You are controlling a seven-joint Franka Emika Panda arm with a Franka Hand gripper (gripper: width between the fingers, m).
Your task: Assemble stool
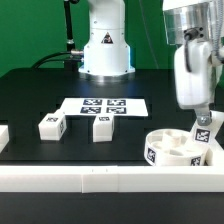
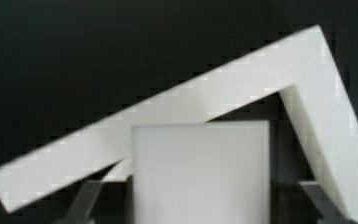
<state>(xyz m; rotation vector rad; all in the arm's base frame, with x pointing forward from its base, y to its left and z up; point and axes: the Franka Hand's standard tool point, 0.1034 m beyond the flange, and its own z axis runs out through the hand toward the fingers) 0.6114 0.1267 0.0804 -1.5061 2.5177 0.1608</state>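
Right now I see the end effector (image 1: 200,118) at the right of the exterior frame, its fingers closed onto the held leg (image 1: 204,132), a tagged white block kept slanted at the right rim of the round seat (image 1: 168,151). I cannot tell whether block and seat touch. The seat lies at the lower right, just behind the front rail (image 1: 90,180). On the wrist view the same block fills the gap between two dark fingers (image 2: 98,190). On the black surface (image 1: 30,95) the left leg (image 1: 50,126) stands at mid-left and the centre leg (image 1: 101,127) stands just in front of the marker board (image 1: 101,105).
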